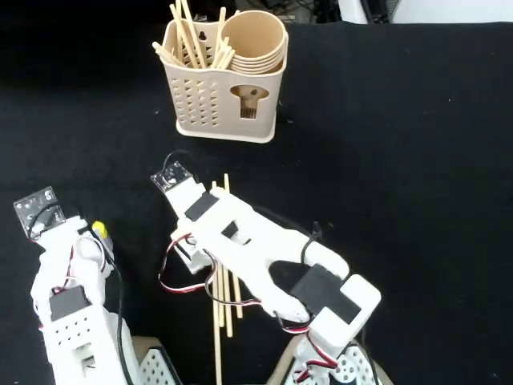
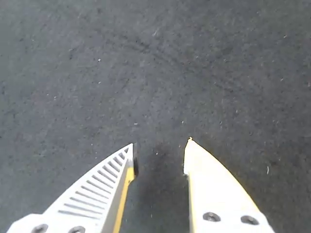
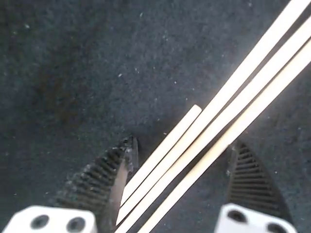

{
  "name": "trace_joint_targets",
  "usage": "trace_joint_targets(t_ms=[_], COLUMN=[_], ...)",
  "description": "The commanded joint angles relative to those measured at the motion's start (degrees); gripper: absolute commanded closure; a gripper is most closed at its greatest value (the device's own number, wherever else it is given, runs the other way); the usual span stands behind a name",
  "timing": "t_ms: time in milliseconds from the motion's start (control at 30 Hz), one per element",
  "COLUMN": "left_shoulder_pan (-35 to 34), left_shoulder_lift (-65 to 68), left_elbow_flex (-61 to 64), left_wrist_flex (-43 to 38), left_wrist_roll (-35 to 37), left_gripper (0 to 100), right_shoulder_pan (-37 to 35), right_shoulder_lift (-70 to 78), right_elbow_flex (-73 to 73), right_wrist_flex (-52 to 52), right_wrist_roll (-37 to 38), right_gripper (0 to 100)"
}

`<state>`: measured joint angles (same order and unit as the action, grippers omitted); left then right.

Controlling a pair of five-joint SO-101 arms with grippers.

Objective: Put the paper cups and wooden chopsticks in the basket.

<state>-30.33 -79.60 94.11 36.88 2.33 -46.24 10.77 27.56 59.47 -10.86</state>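
High view: beige perforated plastic basket [image 1: 216, 104] at far side of black cloth tabletop [image 1: 417, 160]. Stacked paper cups [image 1: 255, 44] in one compartment, stowed chopsticks [image 1: 191, 40] upright in the other. Loose chopsticks [image 1: 217, 345] flat on cloth under right arm.
Left wrist view: left gripper [image 2: 161, 143] jaws slightly apart, bare cloth between.
Right wrist view: right gripper [image 3: 184, 143] jaws wide apart, straddling four slim pale wooden sticks, not clamped.

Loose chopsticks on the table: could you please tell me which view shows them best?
The right wrist view: the loose chopsticks lie side by side between the right gripper's open fingers. In the high view the right arm covers their middle.
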Motion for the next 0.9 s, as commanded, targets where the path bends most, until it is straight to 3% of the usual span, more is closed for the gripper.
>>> trace_joint_targets(t_ms=[0, 167, 500, 667, 867], left_shoulder_pan=[1.27, 1.1, 1.45, 1.54, 1.54], left_shoulder_lift=[-4.66, -12.04, -24.97, -24.53, -24.53], left_elbow_flex=[0.48, 1.45, 3.12, 3.12, 3.12], left_wrist_flex=[-0.44, 4.48, 13.89, 13.63, 13.71], left_wrist_roll=[0.88, 0.88, 0.62, -2.55, -2.64], left_gripper=[82, 82, 82, 82, 82], right_shoulder_pan=[-0.44, -0.44, 4.13, 8.97, 9.23], right_shoulder_lift=[-0.04, -0.04, -0.13, -0.13, -0.13], right_elbow_flex=[-2.07, -2.07, -2.77, -6.2, -8.84], right_wrist_flex=[-0.79, -0.79, -1.41, -1.85, -2.11], right_wrist_roll=[-0.44, -0.18, 0.44, 9.58, 23.91], right_gripper=[76.6, 90.3, 93.6, 98.5, 98.6])
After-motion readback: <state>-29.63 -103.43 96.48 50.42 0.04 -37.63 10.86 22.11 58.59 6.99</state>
